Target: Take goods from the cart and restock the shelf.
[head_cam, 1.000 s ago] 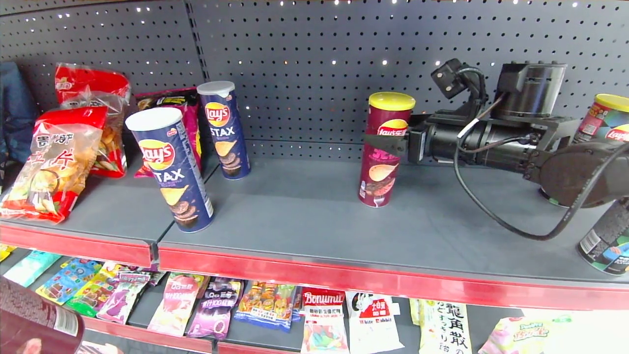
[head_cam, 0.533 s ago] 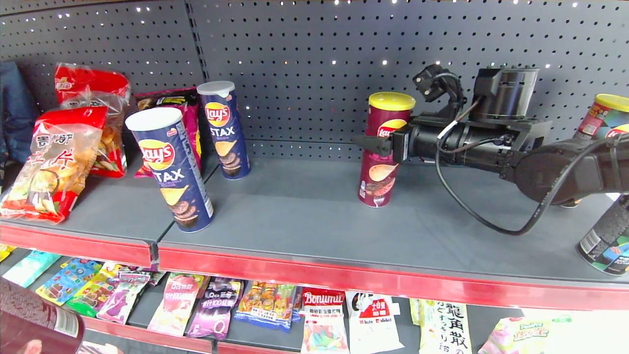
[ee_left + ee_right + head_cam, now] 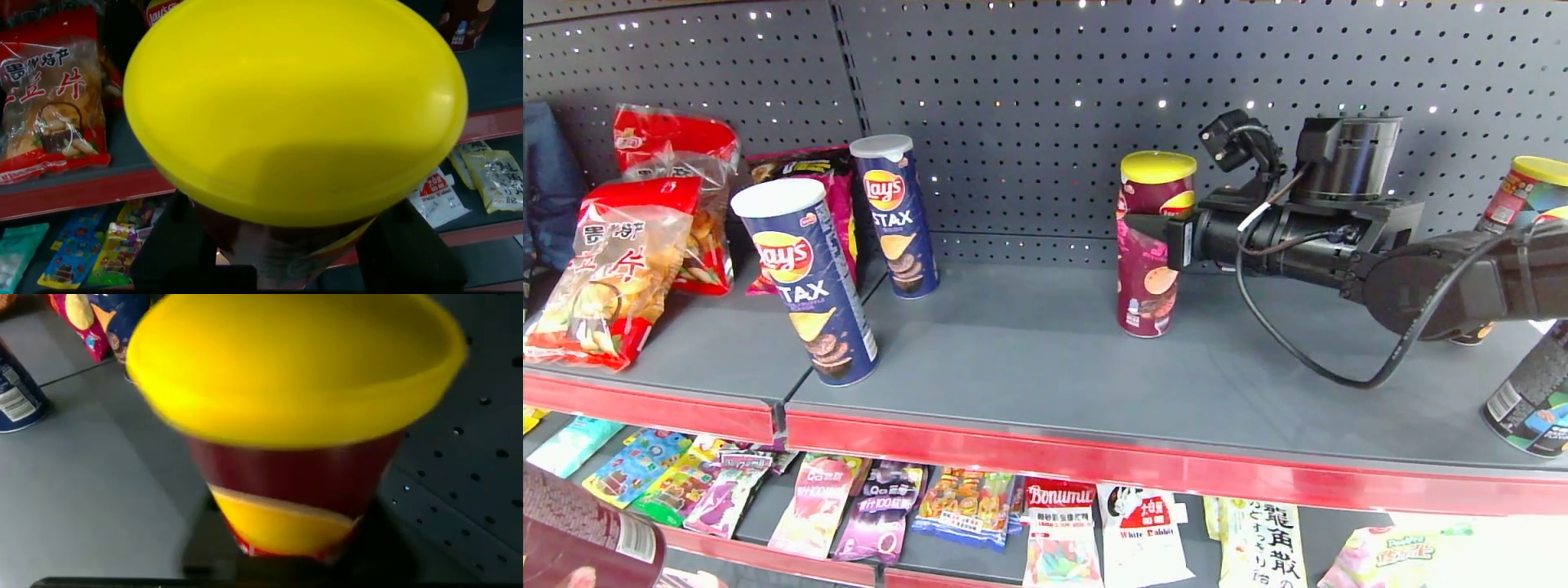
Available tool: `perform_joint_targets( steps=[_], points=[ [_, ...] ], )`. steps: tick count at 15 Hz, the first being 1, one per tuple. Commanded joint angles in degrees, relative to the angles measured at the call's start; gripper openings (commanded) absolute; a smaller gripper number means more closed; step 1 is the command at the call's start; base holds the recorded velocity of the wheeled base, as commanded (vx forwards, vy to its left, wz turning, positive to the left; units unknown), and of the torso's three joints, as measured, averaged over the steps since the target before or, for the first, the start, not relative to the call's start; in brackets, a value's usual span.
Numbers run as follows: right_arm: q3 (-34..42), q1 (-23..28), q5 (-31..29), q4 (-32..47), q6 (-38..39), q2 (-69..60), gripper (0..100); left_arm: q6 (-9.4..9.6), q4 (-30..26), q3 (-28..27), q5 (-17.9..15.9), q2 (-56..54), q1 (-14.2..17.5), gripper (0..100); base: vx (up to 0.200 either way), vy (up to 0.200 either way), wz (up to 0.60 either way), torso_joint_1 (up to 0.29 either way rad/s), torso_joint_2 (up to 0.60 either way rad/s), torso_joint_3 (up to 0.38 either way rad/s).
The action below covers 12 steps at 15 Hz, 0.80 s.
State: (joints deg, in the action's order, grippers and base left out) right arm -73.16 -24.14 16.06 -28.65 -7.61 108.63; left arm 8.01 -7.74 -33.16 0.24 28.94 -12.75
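A maroon chip can (image 3: 1147, 282) with a yellow lid stands upright on the grey shelf (image 3: 1029, 359), near the pegboard back. My right gripper (image 3: 1150, 230) is shut on its upper half, coming in from the right. From the right wrist, that can (image 3: 302, 384) looms close between the dark fingers (image 3: 204, 539). My left gripper (image 3: 294, 257) is shut on a second yellow-lidded maroon can (image 3: 294, 106), held low in front of the shelves. A part of this can (image 3: 572, 531) shows at the head view's lower left corner.
Two blue chip cans (image 3: 805, 282) (image 3: 894, 212) and several snack bags (image 3: 613, 261) stand to the left. More cans (image 3: 1531, 196) (image 3: 1531, 400) stand at the far right. Bare shelf lies between the blue cans and the maroon can. Snack packets (image 3: 980, 506) line the lower shelf.
My right arm has pushed a little to the left and farther in. The maroon can moved left with it and turned, so another side of its label faces me.
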Motion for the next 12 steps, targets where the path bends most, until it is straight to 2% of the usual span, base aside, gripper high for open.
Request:
perform_joint_targets(
  steps=[1,5,9,12],
  points=[
    [0.21,-1.70,-2.96,0.17,-0.04,-1.76,0,-0.01,0.01,0.20,-0.16,0.15,0.01,0,0.000,0.000,0.00,0.000,0.00,0.000],
    [1.52,-9.00,-21.94,0.08,0.40,-6.41,0,-0.01,-0.08,0.29,-0.42,0.24,0.01,0,0.000,0.000,0.00,0.000,0.00,0.000],
    [5.57,-11.90,-33.63,0.00,1.10,-11.86,0,-0.01,-0.08,1.34,-0.51,-0.20,0.01,0,0.000,0.000,0.00,0.000,0.00,0.000],
    [10.40,-14.27,-40.31,0.00,5.23,-15.73,0,-0.01,0.01,1.69,-1.12,-0.20,0.01,0,0.000,0.000,0.00,0.000,0.00,0.000]
  ],
)
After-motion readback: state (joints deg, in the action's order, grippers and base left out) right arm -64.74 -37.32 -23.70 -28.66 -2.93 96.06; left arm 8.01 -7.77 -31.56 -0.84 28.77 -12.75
